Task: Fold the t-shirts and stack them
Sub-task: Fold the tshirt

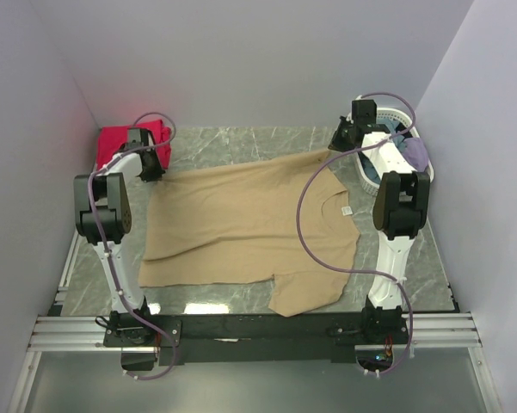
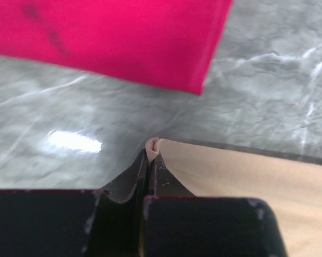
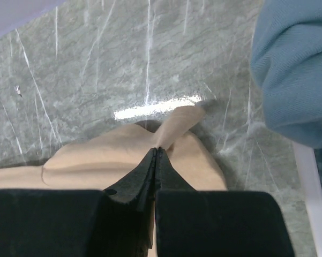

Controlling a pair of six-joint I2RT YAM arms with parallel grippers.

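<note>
Left gripper (image 2: pixel 150 156), closest to its wrist camera: jaws shut tight on a small pinch of the tan t-shirt (image 1: pixel 241 224) at its far hem corner. Right gripper (image 3: pixel 158 152): jaws likewise closed, nipping a fold of the same shirt at what looks like the tip of the far sleeve. The tan t-shirt lies spread flat at the middle of the table (image 1: pixel 241 142), with its hem toward the left arm, its collar and white neck label (image 1: pixel 347 209) toward the right arm, and its near sleeve pointing at the arm bases. The red t-shirt (image 1: pixel 120 138) sits folded in the far left corner, just beyond the left gripper and apart from the tan cloth. A white basket (image 1: pixel 406 112) holding blue cloth (image 3: pixel 294 64) stands at the far right, near the right gripper. Judged step: smoothing out the far edge of the spread shirt. To do it well, both arms should lift only enough to clear the table, shift only a little at a matched pace with the edge taut between them, and lay it flat before letting go. Either thin pinch may slip if the span is overstretched.
</note>
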